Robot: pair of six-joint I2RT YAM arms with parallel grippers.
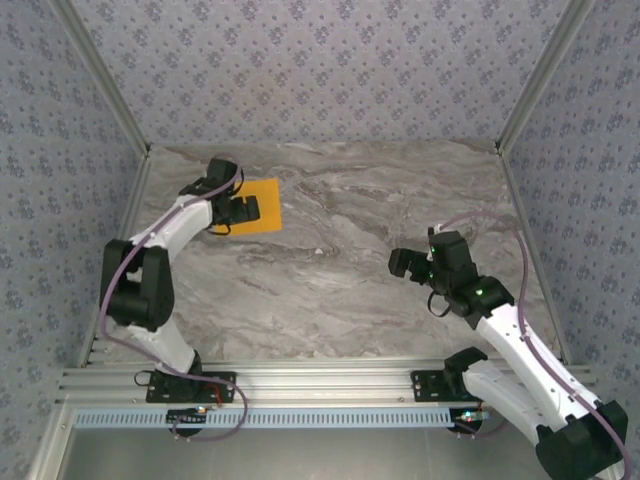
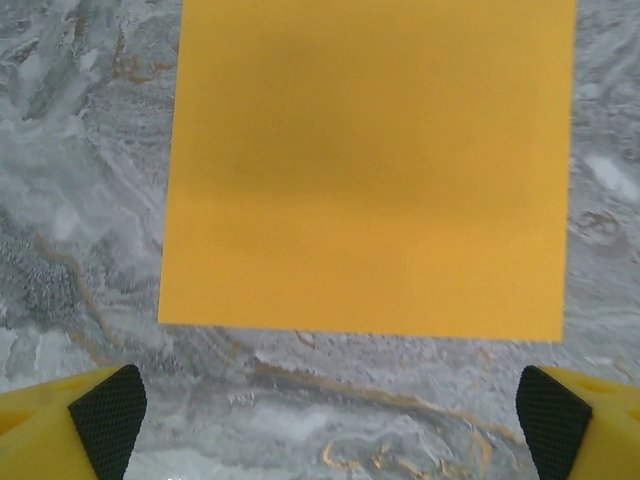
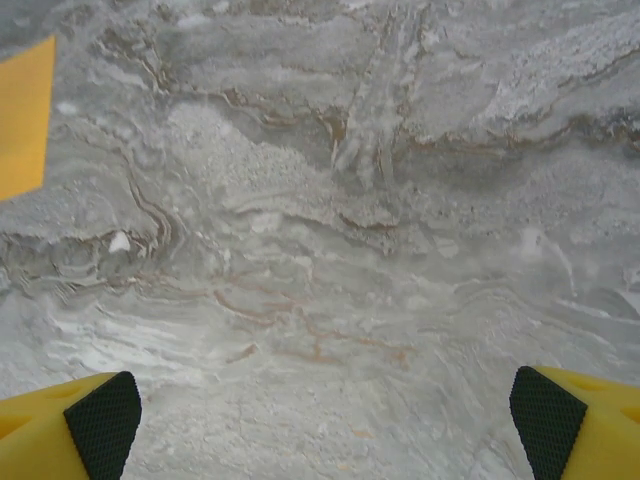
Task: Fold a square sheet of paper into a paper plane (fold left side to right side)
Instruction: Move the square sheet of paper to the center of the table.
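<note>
The square sheet of paper (image 1: 266, 200) lay flat at upper left, its near edge just before the wide left jaws, the right jaws equally wide over open surface (image 1: 340, 290).

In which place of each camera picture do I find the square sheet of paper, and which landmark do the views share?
Top external: the square sheet of paper lies at the upper left of the table, partly behind the left jaws.
Left wrist: the square sheet of paper lies top centre, flat, beyond the open left jaws.
Right wrist: a strip of the square sheet of paper shows at the left edge.
Shared landmark: the grey marble table.
</note>
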